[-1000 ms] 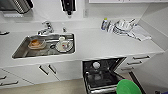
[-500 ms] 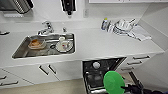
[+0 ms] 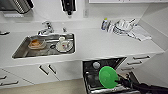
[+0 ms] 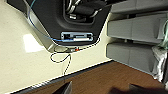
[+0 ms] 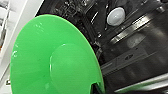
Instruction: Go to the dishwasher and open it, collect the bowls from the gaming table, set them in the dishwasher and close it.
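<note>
Right tool (image 3: 119, 82): I see it pinching the round light green plastic bowl (image 3: 108, 76) by its rim.
Bowl: tilted above the open dishwasher's dark rack (image 3: 93, 81).
Left tool: open and empty.

A kitchen: white counter (image 3: 100, 45) with steel sink (image 3: 20, 50), tap (image 3: 46, 28), white cabinets (image 3: 50, 71) and open dishwasher (image 3: 100, 65).

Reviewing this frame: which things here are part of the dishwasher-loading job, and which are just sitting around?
Job:
- round bright green plastic bowl, gripped by the right hand
- open dishwasher with dark racked interior

Lying about:
- steel sink holding dishes
- chrome tap
- stacked white crockery on the counter
- white cabinet drawers
</note>
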Available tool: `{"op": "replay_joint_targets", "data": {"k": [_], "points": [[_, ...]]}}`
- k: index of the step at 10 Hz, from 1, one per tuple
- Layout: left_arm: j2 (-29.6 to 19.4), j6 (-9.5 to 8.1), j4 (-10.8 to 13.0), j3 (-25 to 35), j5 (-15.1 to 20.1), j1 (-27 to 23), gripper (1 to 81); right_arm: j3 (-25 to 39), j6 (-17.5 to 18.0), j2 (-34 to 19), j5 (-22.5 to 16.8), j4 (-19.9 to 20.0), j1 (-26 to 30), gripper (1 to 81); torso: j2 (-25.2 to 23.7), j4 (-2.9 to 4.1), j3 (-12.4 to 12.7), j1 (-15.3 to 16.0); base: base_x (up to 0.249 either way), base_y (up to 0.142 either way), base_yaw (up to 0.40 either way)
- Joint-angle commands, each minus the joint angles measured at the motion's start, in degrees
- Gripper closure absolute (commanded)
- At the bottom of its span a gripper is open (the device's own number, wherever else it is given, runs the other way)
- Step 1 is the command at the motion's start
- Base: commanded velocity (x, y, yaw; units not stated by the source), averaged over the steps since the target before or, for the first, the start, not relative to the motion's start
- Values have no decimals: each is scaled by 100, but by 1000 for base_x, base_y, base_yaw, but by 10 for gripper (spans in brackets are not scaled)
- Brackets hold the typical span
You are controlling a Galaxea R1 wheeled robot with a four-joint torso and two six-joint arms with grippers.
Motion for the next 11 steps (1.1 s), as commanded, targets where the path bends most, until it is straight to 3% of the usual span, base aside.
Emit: {"op": "replay_joint_targets", "data": {"k": [1,2,3,5,6,8,9,10,11], "points": [[255,6,438,-350,267,586,10,-778,71,178,-269,459,1092,811,0,0,0,0,0,0,0],[351,7,438,-524,267,586,10,-848,158,187,-348,467,1171,811,0,0,0,0,0,0,0],[395,6,438,-613,267,578,10,-823,246,143,-357,467,1276,10,0,0,0,0,0,0,0],[500,-37,350,-701,301,542,10,-622,291,-75,-556,476,1338,10,0,0,0,0,0,0,0],[588,-98,178,-858,328,437,10,-463,291,-294,-1003,476,1286,10,0,0,0,0,0,0,0],[905,-178,-494,-1335,355,279,10,-295,282,-894,-1728,432,961,10,0,0,0,0,0,0,0],[1055,-187,-696,-1563,496,182,10,-155,229,-1211,-1966,397,610,10,0,0,0,0,0,0,0],[1248,-187,-933,-1739,865,51,10,-49,203,-1589,-2045,397,189,10,0,0,0,0,0,0,0],[1405,-179,-1169,-1774,1449,-98,10,4,203,-1877,-2141,388,-171,10,0,0,0,0,0,0,0]]}}
